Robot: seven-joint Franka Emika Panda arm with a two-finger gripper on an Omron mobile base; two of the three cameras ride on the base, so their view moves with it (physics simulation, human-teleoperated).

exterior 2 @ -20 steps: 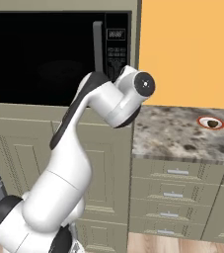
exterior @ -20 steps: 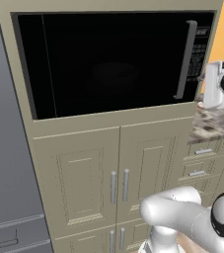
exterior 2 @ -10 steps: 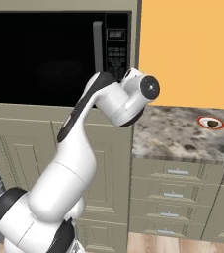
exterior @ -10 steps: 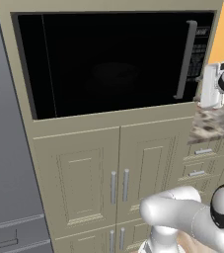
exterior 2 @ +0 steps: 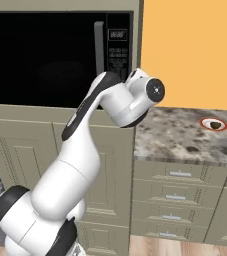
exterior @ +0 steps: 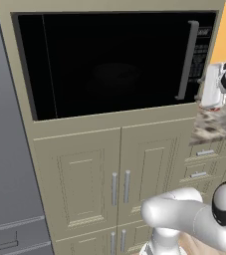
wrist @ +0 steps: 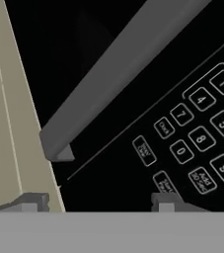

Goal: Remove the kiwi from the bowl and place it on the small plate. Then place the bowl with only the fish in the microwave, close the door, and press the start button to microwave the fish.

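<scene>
Door point(exterior: 109, 60) shut, kiwi on the small plate point(exterior 2: 214, 124), and the gripper point(wrist: 96, 202), jaws parted, has closed in on the keypad point(wrist: 197, 148) for start.

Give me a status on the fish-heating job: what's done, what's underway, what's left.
Done, by the look of it: the kiwi sits on the small plate on the counter, and the microwave door is shut. The bowl and fish cannot be made out behind the dark glass. Underway: the claw, fingers apart, is at the button panel beside the handle. Left: pressing start.
</scene>
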